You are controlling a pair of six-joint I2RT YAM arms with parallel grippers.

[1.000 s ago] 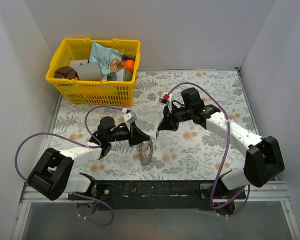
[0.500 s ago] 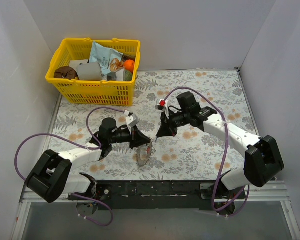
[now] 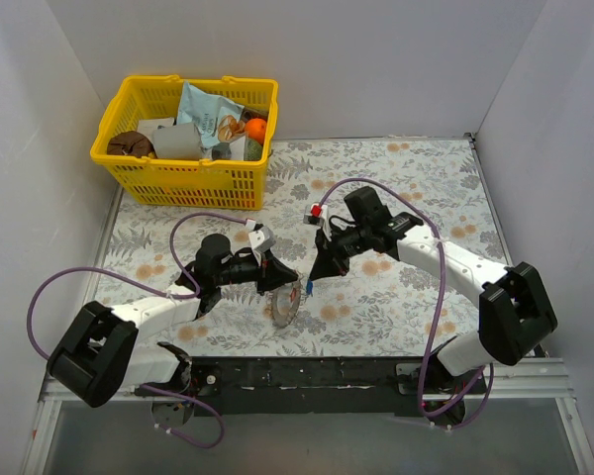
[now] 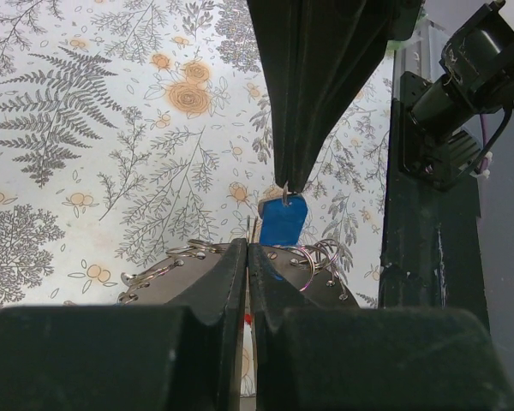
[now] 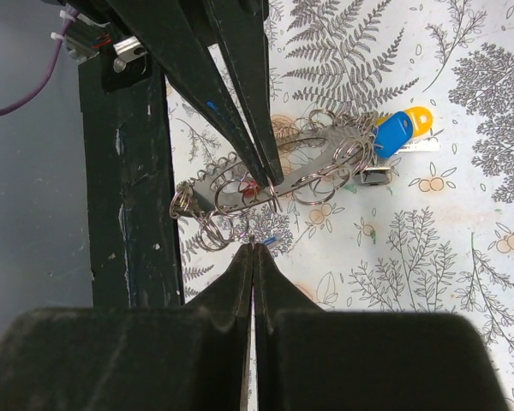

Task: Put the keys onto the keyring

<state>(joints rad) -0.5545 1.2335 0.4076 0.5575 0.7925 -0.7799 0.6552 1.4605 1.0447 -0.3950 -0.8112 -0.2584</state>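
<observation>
The keyring [image 3: 288, 305] is a silver plate rimmed with small wire rings, held on edge just above the floral mat. My left gripper [image 3: 278, 285] is shut on it, and the plate [image 4: 167, 272] spreads to both sides of my shut jaws. My right gripper [image 3: 313, 276] is shut on a blue key [image 4: 283, 221], which hangs from its tips right above the plate's rim. In the right wrist view only a blue sliver of that key [image 5: 271, 241] shows, close to the keyring [image 5: 240, 195]. Another blue key [image 5: 393, 134] with a yellow tag hangs at the keyring's far end.
A yellow basket [image 3: 183, 170] full of groceries stands at the back left. The black base rail [image 5: 124, 171] runs along the near table edge, just in front of the keyring. White walls close in the left, back and right sides.
My right gripper has come down and toward the near table edge with the blue key, ending right at the keyring. My left gripper and the keyring have barely moved.
</observation>
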